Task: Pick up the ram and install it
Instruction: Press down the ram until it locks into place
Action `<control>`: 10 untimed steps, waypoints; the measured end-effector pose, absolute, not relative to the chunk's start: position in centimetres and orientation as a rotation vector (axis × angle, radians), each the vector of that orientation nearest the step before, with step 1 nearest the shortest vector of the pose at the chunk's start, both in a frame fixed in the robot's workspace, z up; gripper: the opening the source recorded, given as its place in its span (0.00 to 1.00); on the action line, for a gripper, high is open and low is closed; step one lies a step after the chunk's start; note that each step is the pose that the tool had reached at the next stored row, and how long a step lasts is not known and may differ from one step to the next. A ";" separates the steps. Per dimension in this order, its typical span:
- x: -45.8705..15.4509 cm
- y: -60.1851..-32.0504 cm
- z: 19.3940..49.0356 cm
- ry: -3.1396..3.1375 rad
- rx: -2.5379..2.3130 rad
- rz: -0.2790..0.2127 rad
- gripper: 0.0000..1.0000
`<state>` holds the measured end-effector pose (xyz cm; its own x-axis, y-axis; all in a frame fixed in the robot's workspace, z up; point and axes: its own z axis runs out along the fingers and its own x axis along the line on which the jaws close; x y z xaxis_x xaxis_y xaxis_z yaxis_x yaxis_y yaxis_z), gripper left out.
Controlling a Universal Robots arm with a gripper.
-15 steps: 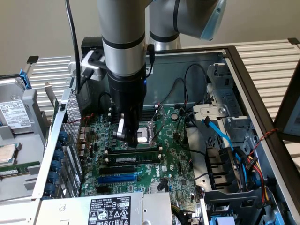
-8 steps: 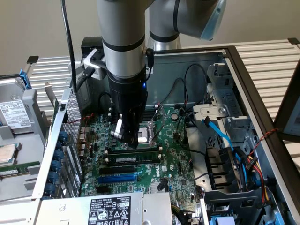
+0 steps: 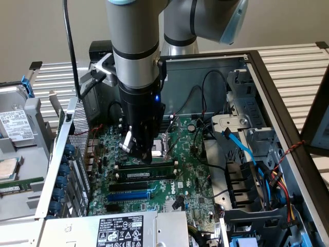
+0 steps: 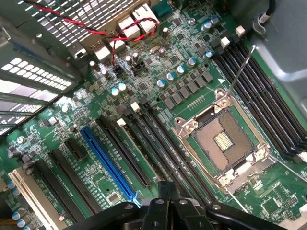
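Observation:
My gripper hangs low inside the open computer case, over the row of long black slots beside the processor socket. Its dark fingers are shut, and I see nothing held between them. In the wrist view the gripper sits just above the black slots on the green motherboard. A long narrow stick with a white label, the ram, lies along the slot row just in front of the fingertips in the exterior view. I cannot tell whether the fingers touch it.
The metal processor socket with its thin lever lies close beside the slots. A blue slot runs parallel on the other side. Red wire crosses the rear ports. Blue cables and drive cages fill the exterior view's right; a hard drive lies left.

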<state>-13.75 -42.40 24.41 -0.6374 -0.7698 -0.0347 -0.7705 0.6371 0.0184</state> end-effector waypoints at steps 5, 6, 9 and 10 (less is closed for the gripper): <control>-13.8 -42.4 24.2 2.877 -1.198 0.048 0.10; -13.8 -42.4 24.1 2.887 -1.172 0.048 0.10; -13.8 -42.4 24.1 2.917 -1.094 0.046 0.10; -13.8 -42.4 24.1 2.925 -1.070 0.046 0.10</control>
<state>-13.75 -42.40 24.10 -0.7637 -0.6446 -0.0350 -0.6454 0.7636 0.0187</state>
